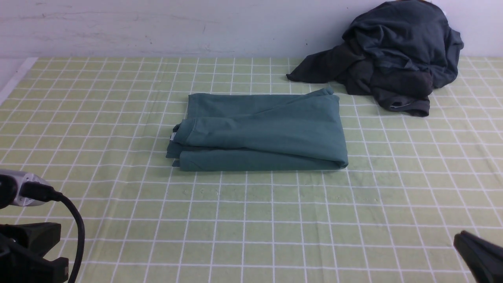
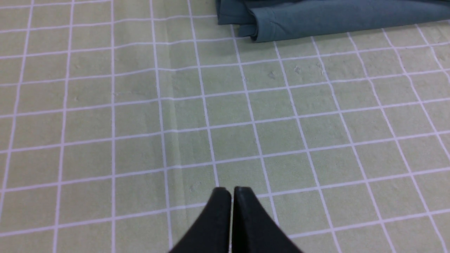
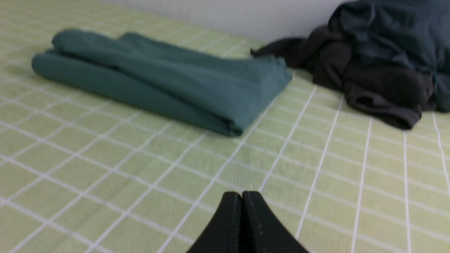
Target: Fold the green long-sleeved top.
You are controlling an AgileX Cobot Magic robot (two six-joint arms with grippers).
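The green long-sleeved top (image 1: 261, 133) lies folded loosely into an uneven bundle in the middle of the checked cloth, a small white label showing at its left end. Its near corner shows in the left wrist view (image 2: 316, 17), and the whole bundle shows in the right wrist view (image 3: 168, 80). My left gripper (image 2: 231, 191) is shut and empty, raised well above the table at the near left, well short of the top. My right gripper (image 3: 242, 194) is shut and empty at the near right, also apart from the top. In the front view only the edge of each arm shows.
A dark charcoal-grey heap of clothing (image 1: 393, 55) lies at the far right against the white wall, and shows in the right wrist view (image 3: 379, 59). The green checked tablecloth (image 1: 251, 220) covers the table. The left table edge (image 1: 15, 78) is at the far left.
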